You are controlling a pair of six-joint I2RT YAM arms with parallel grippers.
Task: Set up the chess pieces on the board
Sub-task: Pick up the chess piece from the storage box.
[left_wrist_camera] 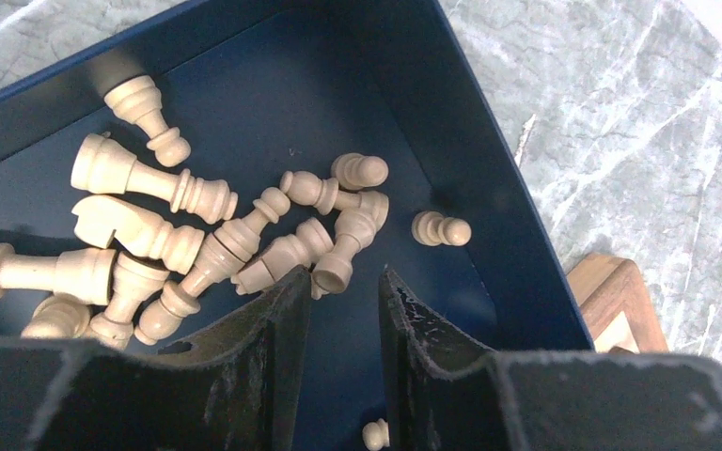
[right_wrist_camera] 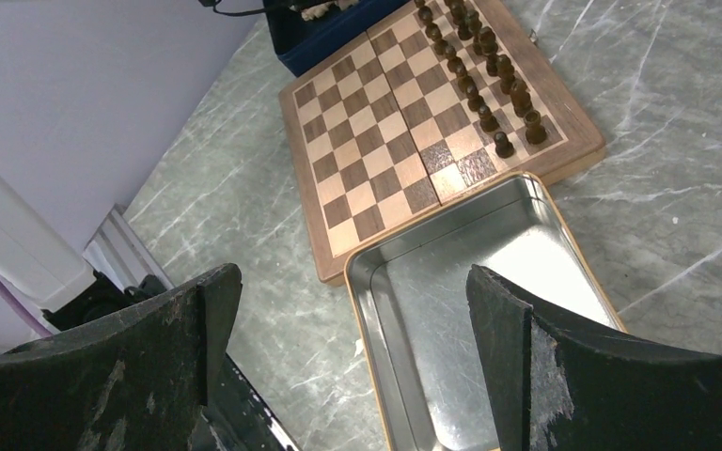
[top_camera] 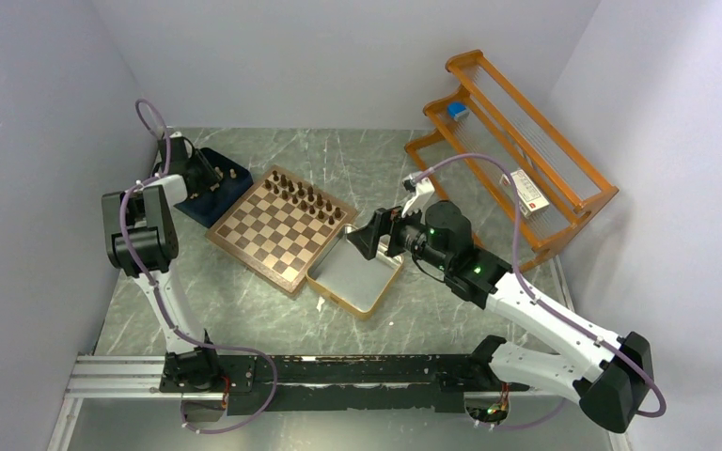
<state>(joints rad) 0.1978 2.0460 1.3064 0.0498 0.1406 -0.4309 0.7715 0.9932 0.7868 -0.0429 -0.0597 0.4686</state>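
About half the job looks done to me: the dark brown turned wooden chessmen (top_camera: 306,195) stand upright in two rows along one edge of the square wooden chessboard of light and dark brown squares (top_camera: 265,235), the edge farthest from my bases. The rest of its squares are bare. No pale piece stands on the chessboard yet. The pale tan wooden chessmen (left_wrist_camera: 150,235) mostly lie on their sides in a loose heap inside the navy rectangular tray (left_wrist_camera: 489,188), which sits just beside the chessboard's left corner. My left fingers (left_wrist_camera: 273,329) reach down into that tray, parted by a narrow gap and gripping nothing; the tray floor shows between them. One pale pawn (left_wrist_camera: 338,256) lies tipped over just ahead of the tips, close to the gap but not yet inside it. My right fingers (right_wrist_camera: 197,310) are spread wide and empty, hanging above the silver gold-rimmed tin (right_wrist_camera: 470,301) that lies against the chessboard's right edge. The tin holds nothing that I can see. I judge the whole pale side is left to place.
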